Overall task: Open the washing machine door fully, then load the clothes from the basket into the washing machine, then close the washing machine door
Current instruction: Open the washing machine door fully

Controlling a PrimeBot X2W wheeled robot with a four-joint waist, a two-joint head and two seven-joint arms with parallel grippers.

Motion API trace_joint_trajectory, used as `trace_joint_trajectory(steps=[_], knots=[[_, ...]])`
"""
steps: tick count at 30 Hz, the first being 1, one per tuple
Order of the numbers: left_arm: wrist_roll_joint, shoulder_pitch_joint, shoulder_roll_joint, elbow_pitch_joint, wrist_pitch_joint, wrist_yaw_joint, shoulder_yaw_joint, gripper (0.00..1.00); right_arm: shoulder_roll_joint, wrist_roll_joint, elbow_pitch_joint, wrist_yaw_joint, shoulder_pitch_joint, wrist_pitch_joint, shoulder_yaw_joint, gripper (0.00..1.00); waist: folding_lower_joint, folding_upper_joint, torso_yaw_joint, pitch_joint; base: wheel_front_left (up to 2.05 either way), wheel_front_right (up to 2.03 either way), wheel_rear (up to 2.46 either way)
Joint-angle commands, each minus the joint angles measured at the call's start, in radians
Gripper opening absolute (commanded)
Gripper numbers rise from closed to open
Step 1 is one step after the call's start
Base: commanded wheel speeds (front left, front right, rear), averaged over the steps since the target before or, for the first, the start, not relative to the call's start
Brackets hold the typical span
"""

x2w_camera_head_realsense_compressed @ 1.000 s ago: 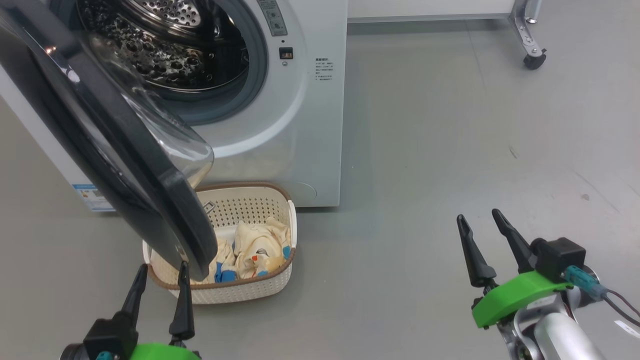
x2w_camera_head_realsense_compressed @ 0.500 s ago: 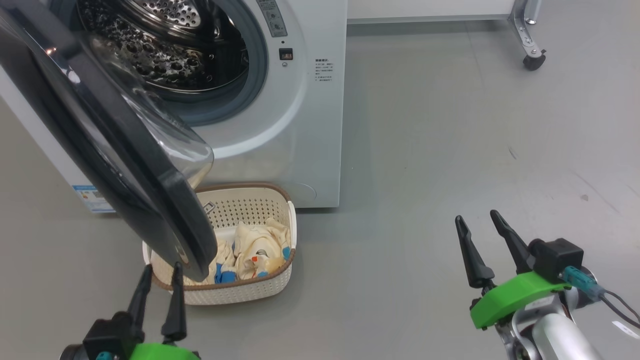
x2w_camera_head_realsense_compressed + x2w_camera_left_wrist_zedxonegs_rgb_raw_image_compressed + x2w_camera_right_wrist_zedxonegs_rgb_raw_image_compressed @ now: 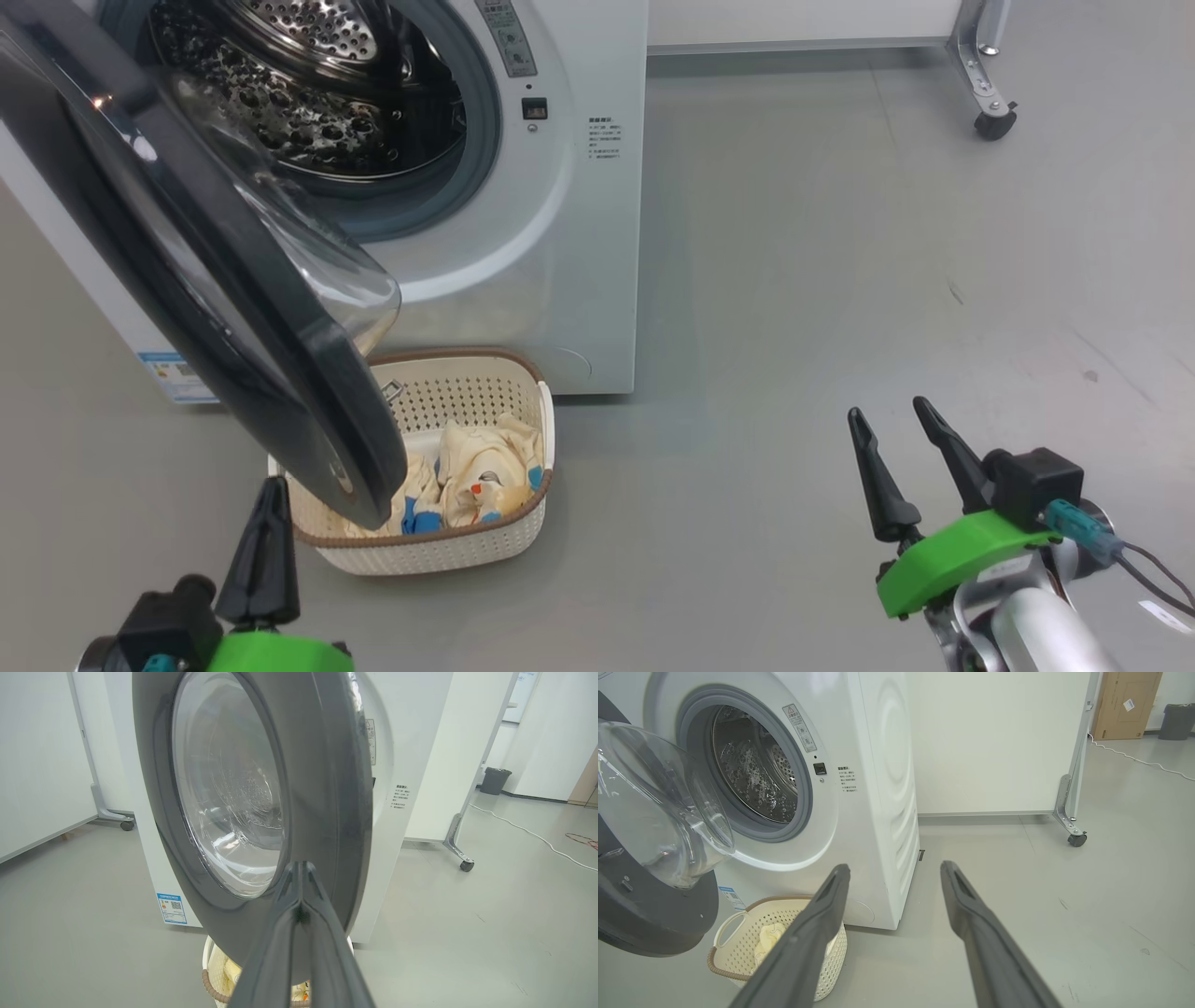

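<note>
Door-opening stage. The large round washing machine door (image 3: 280,345), a glossy black rim around a clear domed glass centre, stands part-open, swung out in front of the big white front-loading washing machine (image 3: 560,233). The small cream perforated plastic basket (image 3: 439,551) sits just before the machine's front, under the door's lower edge, holding the pale yellow, blue-cuffed clothes (image 3: 485,467). The left gripper (image 3: 271,490), fingers pressed together, points at the door's outer face near its lower rim. The right gripper (image 3: 887,411), fingers spread and empty, hovers well off the machine's front right corner. The door is judged rigid, hinged and slick, so push the rim's free edge, not the glass. The clothes are judged light and limp, so pinch a raised fold from above.
</note>
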Motion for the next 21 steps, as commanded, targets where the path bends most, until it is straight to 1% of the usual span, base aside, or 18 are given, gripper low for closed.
trace_joint_trajectory(steps=[1,11,17,21], knots=[[-0.003,-0.037,0.014,-0.053,-0.007,-0.008,0.056,0.0,0.002,-0.01,-0.027,-0.003,-0.026,-0.01,0.018,1.0,0.0,0.0,0.001,0.0,0.0,0.0,0.0],[0.015,-0.115,0.024,-0.194,-0.007,-0.014,0.166,0.0,0.004,-0.015,-0.028,-0.003,-0.037,-0.01,0.019,1.0,0.0,0.0,0.005,0.008,0.0,0.0,0.0],[0.028,-0.179,0.036,-0.267,-0.007,-0.022,0.186,0.0,0.008,-0.019,-0.026,-0.003,-0.041,-0.01,0.023,1.0,0.0,0.0,0.003,0.01,0.0,0.0,0.0],[0.043,-0.226,0.043,-0.31,-0.007,-0.029,0.178,0.0,0.011,-0.021,-0.025,-0.003,-0.045,-0.01,0.026,1.0,0.0,0.0,-0.001,0.012,0.0,0.0,0.0]])
